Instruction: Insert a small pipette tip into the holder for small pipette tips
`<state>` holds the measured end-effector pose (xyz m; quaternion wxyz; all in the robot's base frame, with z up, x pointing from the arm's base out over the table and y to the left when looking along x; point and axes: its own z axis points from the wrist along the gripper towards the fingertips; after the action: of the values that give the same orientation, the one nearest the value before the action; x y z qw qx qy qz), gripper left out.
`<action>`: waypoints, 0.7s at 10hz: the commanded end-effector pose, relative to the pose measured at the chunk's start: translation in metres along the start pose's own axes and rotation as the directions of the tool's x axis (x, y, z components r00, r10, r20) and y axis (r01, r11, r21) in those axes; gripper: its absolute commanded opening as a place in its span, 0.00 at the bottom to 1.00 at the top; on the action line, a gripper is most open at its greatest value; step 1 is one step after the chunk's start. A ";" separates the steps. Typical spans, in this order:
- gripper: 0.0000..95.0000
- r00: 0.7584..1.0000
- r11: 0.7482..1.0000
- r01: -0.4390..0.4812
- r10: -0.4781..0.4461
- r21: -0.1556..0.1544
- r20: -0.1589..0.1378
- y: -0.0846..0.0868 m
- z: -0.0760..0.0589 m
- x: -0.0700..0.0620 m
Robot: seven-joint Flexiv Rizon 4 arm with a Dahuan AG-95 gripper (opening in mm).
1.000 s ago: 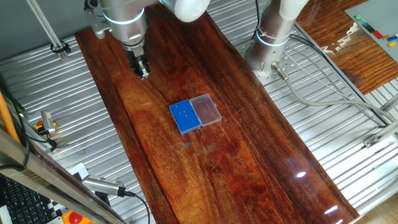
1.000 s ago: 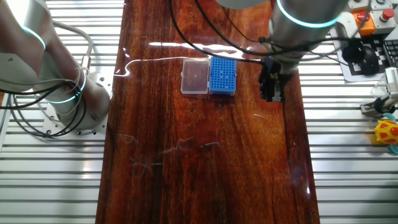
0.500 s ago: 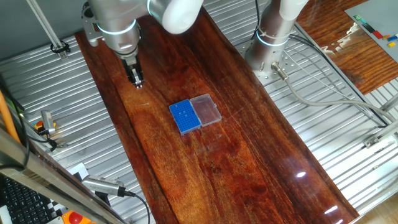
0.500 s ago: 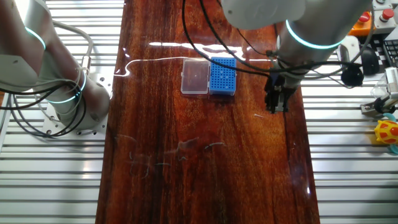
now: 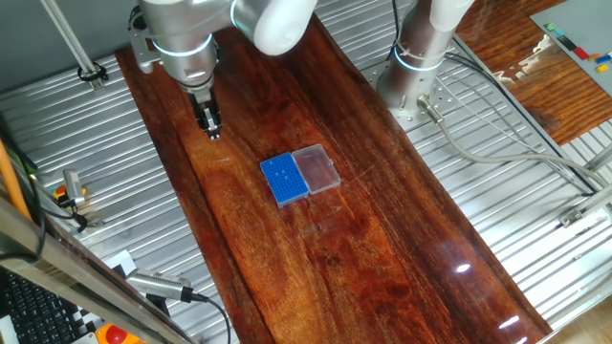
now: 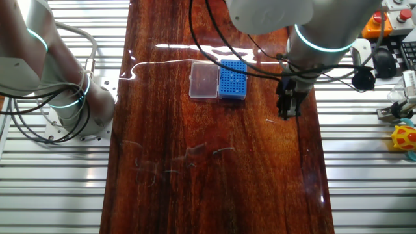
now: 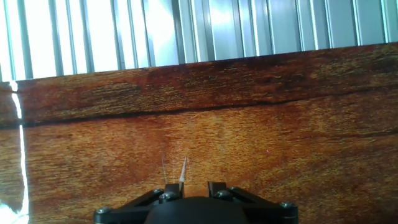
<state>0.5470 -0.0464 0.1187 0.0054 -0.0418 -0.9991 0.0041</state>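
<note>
From a second ago I see my gripper (image 5: 212, 132) drop from above the wooden board (image 5: 363, 239) and slide toward 7 o'clock in one fixed view, nearly settling this last half second beside the pipette tip (image 6: 271, 120).

Two opposing overheads, downward close hand view

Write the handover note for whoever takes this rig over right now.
Gripper: low over the wooden table near one long edge; partly open. In the hand view a thin pale pipette tip shows just ahead of it; lying on the table, not held.
Holder for small pipette tips: mid-table, open, clear lid flat beside it, well away from the gripper.
Done: a few tips already in the holder.
Left: secure the tip, carry it to the holder, insert it into a hole.
</note>
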 end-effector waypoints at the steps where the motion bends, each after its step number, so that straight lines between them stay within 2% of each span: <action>1: 0.20 1.000 1.000 0.009 -0.009 0.001 -0.009 0.000 0.000 -0.001; 2: 0.20 1.000 1.000 0.007 -0.007 -0.001 -0.011 0.001 0.001 -0.001; 3: 0.40 1.000 1.000 0.004 -0.004 0.000 -0.013 0.002 0.003 0.000; 4: 0.40 1.000 1.000 -0.001 0.001 -0.001 -0.013 0.003 0.006 0.001; 7: 0.40 1.000 1.000 -0.016 0.016 0.004 -0.005 0.014 0.025 0.009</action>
<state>0.5372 -0.0299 0.0914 0.0079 -0.0508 -0.9986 0.0075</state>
